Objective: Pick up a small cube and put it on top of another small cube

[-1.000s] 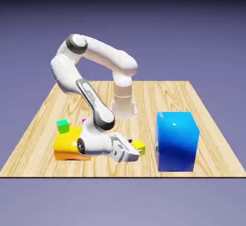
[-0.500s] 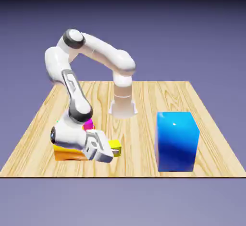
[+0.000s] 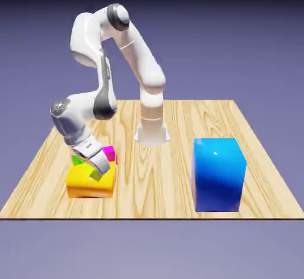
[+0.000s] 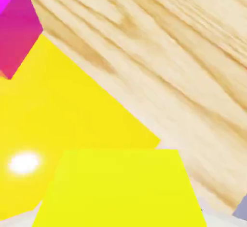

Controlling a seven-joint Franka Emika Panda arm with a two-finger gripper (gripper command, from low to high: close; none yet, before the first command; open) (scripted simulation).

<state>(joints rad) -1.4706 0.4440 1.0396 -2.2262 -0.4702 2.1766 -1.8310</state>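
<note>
While the arm hung bent over the exterior view's left half of the wooden table [image 3: 178,117], here's how it looked:

Exterior view, gripper [image 3: 97,168]: tilted down over the big yellow-orange block [image 3: 89,184], clamped on the small yellow cube [image 3: 96,174], which peeked out at the fingertips just above the block's top.
Exterior view, neighbours: a tiny green cube [image 3: 76,159] sat on the block's far corner, half hidden by the hand; a small magenta cube [image 3: 110,153] was on the block's far right corner.
Exterior view, blue block [image 3: 218,174]: well apart, over on the exterior view's right.
Hand view, small yellow cube [image 4: 120,190]: huge at the bottom middle, hiding the fingertips.
Hand view, background: the yellow-orange block's top [image 4: 62,124] behind it, the magenta cube [image 4: 17,28] at upper left, wood grain [image 4: 169,52] elsewhere.
</note>
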